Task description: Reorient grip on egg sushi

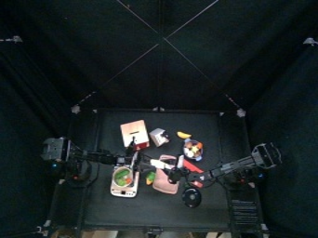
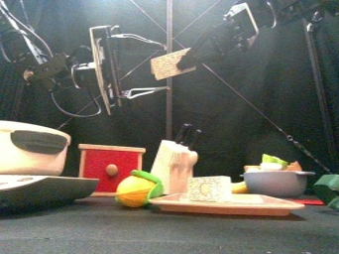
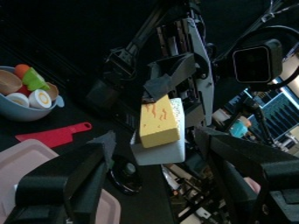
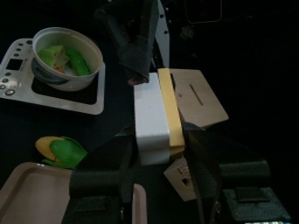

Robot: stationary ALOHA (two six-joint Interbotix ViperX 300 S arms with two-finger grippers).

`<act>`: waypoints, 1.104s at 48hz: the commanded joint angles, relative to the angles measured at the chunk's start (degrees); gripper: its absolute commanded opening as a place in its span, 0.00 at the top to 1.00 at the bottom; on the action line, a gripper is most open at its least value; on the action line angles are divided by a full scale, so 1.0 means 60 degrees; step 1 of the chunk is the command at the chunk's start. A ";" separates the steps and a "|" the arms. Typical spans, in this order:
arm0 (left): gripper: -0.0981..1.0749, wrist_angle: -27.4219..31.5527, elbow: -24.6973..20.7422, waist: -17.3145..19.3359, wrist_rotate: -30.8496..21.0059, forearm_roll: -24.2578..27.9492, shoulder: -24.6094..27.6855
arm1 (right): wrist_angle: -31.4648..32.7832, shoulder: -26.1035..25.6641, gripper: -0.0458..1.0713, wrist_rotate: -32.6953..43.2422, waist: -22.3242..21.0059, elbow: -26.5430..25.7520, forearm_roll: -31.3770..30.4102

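The egg sushi [image 4: 160, 114] is clamped aloft by the right fingers [image 4: 201, 162], presented for the left fingers [image 3: 233, 171], spread wide apart.

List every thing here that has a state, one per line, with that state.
egg sushi: held in the air, clear of the table, yellow layer to one side
right gripper: shut on the egg sushi
left gripper: open, near the egg sushi, not gripping it
red drawer box: drawer shut
bowl: upright on the scale, filled
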 commanded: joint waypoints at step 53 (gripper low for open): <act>0.43 -0.0088 -0.0059 0.0073 0.0894 0.1274 0.0117 | -0.0396 -0.0937 0.04 0.0132 0.0161 -0.0132 0.2446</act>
